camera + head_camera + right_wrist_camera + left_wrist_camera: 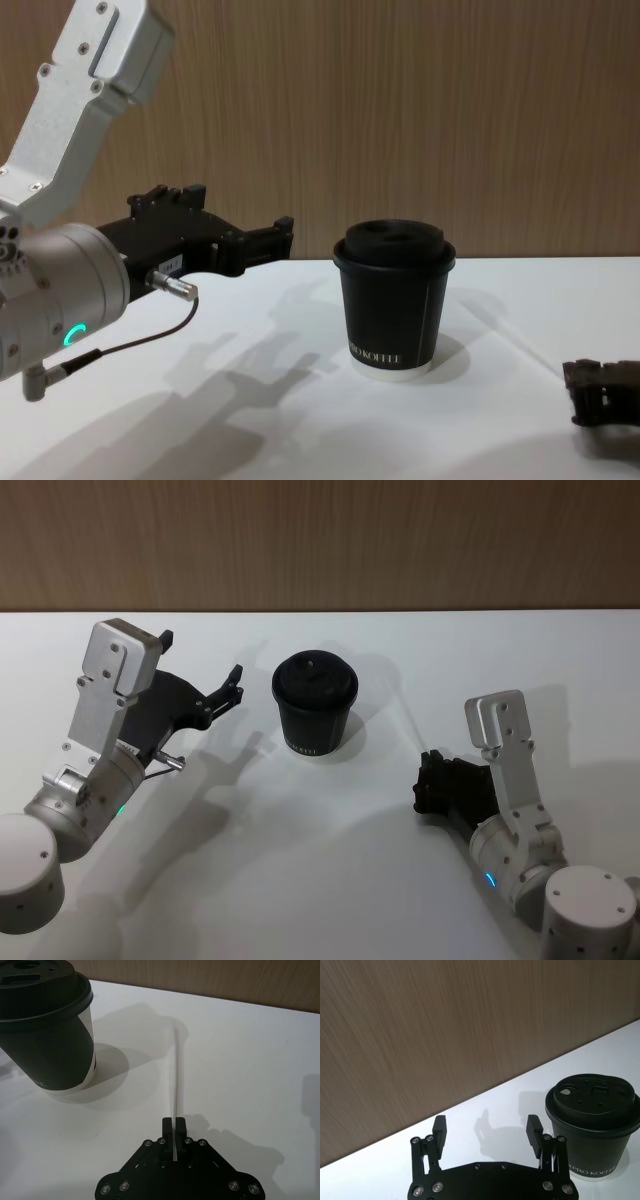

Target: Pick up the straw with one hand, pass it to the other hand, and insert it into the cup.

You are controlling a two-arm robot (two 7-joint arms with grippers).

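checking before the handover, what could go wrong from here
The right claw pinches the thin straw near one end, so its long free length may sway and miss the open left claw. The left claw hangs close beside the cup, so a swing toward the straw could knock it over.

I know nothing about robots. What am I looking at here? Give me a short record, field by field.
cup: black paper, upright on the white table, domed lid on
straw: thin, white, not in the cup
right end effector: shut on the straw's near end, to the cup's right
left end effector: open, empty, raised to the left of the cup
handover: not yet done
insertion: not yet done
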